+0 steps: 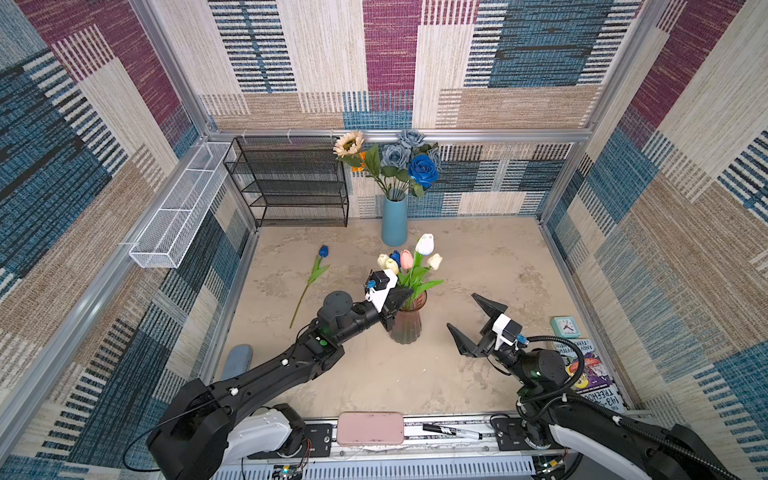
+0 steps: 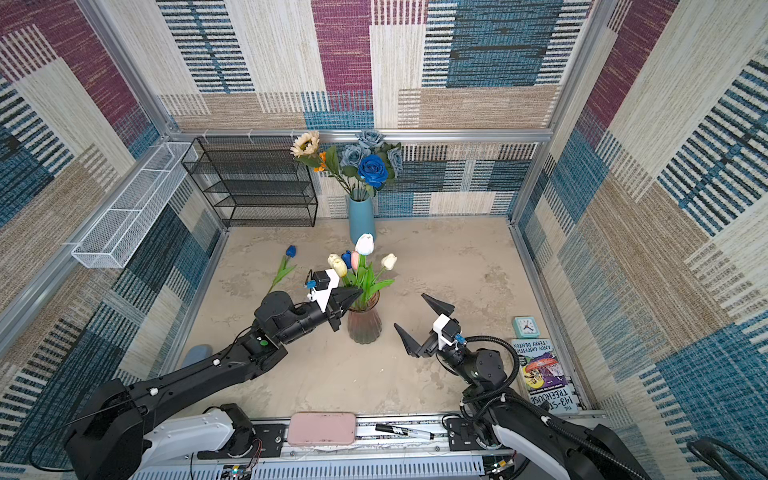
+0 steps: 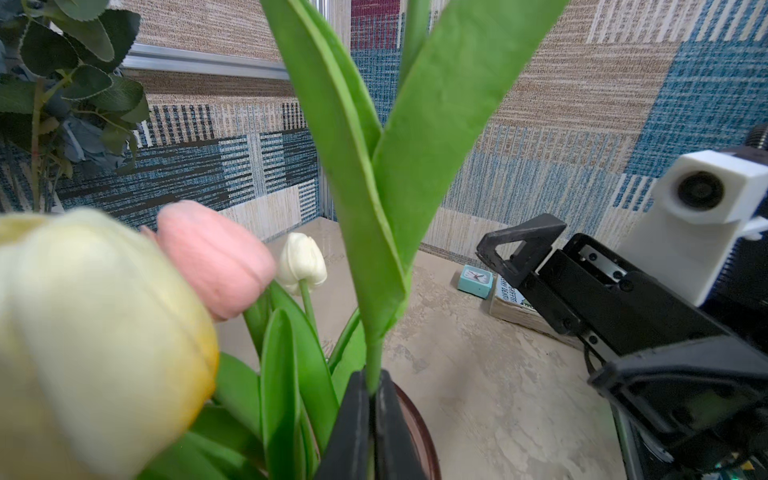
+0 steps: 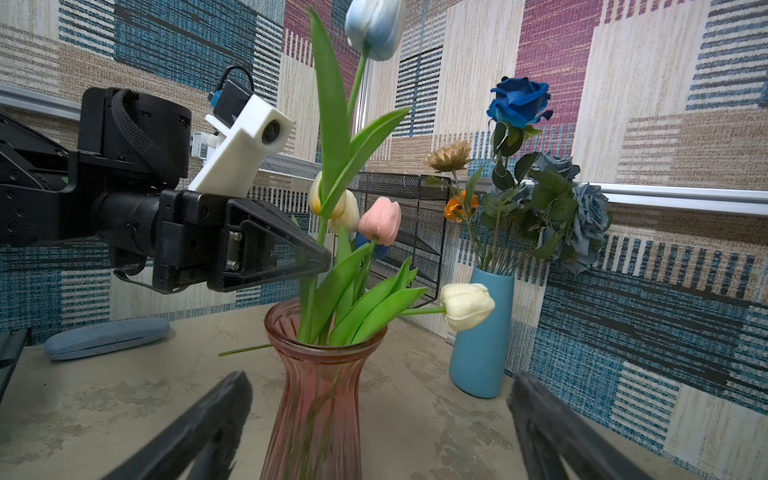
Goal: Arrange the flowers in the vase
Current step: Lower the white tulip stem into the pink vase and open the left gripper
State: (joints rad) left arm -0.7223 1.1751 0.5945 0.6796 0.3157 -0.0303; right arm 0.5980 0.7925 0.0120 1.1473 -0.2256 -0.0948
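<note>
Far left of the worktop point(image 1: 478, 257): one dark blue tulip point(image 1: 316, 272) lies flat, well apart from the rest. Its long axis runs front to back on a slight slant, head toward the back wall, cut end toward the front edge. Centre: the left gripper point(image 1: 406, 294) comes in level from the left at the mouth of the pink vase point(image 1: 406, 326). In the left wrist view its fingers point(image 3: 349, 424) are clenched on the green stem of the pale blue tulip point(image 4: 374, 25), just above the rim. That tulip stands near vertical, foot in the vase, head up, tallest of the bunch. Same vase: a yellow tulip point(image 4: 340, 208) and a pink tulip point(image 4: 380, 220), roughly upright, and a cream tulip point(image 1: 434, 261) leaning out to the right, stem close to level. Behind, at the back wall: a blue vase point(image 1: 394, 220) of roses point(image 1: 423, 168), stems upright. Right: the right gripper point(image 1: 461, 311) hangs near the pink vase, apart from it, fingers spread wide, holding nothing.
</note>
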